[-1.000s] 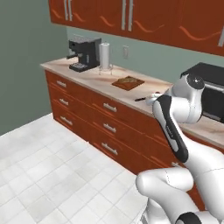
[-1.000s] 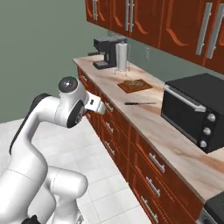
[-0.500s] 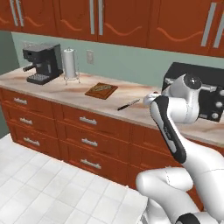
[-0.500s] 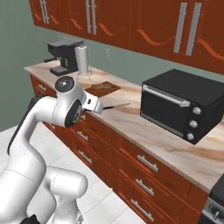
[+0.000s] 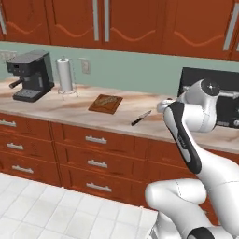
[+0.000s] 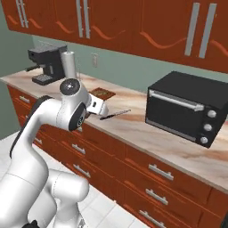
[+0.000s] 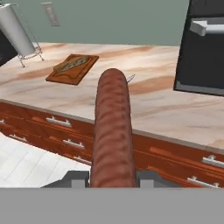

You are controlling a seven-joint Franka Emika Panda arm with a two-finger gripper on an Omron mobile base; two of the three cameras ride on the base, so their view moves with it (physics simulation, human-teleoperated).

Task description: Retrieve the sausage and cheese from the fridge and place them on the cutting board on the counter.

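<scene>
- Now clamped on sausage (image 7: 112, 131), jaws nearly closed, well short of board (image 7: 72, 68).
- Risk: slipping out mid-carry, or rolling off board toward knife (image 5: 141, 117).

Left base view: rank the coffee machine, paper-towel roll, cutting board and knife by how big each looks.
1. Coffee machine, clearly the largest.
2. Paper-towel roll and cutting board: too alike to rank, one upright and one lying flat.
3. Knife, the smallest, a thin sliver on the counter.
</scene>
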